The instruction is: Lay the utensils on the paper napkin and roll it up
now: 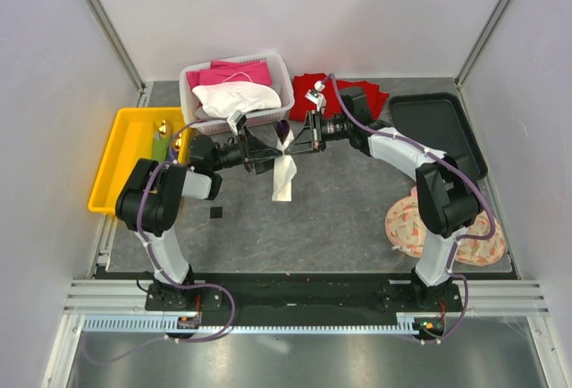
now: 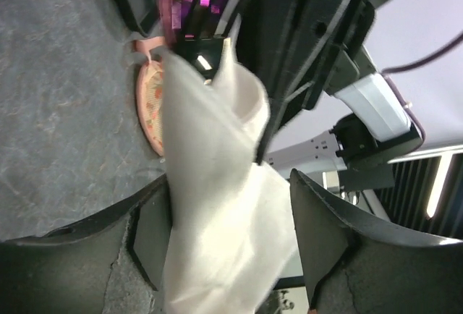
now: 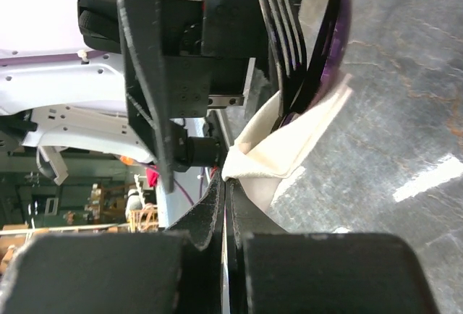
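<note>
Paper napkin (image 1: 284, 176) (thin, limp, easily torn) is held above the counter (image 1: 357, 218) centre, pinched at a fold by the closed right fingers (image 3: 206, 216). Left fingers (image 2: 329, 242) stand wide around it. Utensils (image 3: 289, 53), stiff and slippery, sit at one o'clock of the pinch, so a grasp over the wrapped part is advised.

We see a grey, mottled table (image 1: 340, 218) spreading under and around the left gripper (image 1: 270, 151) and the right gripper (image 1: 295, 138). Pale walls (image 1: 295, 12) close it in beyond the grippers and on both sides, with slanted metal posts (image 1: 105, 21) at the far corners. Behind the grippers, on the near side, a pale metal rail (image 1: 304, 325) edges the table, and past it lies a shiny grey surface (image 1: 295, 361). From the left wrist, a lit strip lamp (image 2: 438, 184) glows past that gripper's fingers. From the right wrist, a bright reflection (image 3: 427, 176) lies on the table to the right.
</note>
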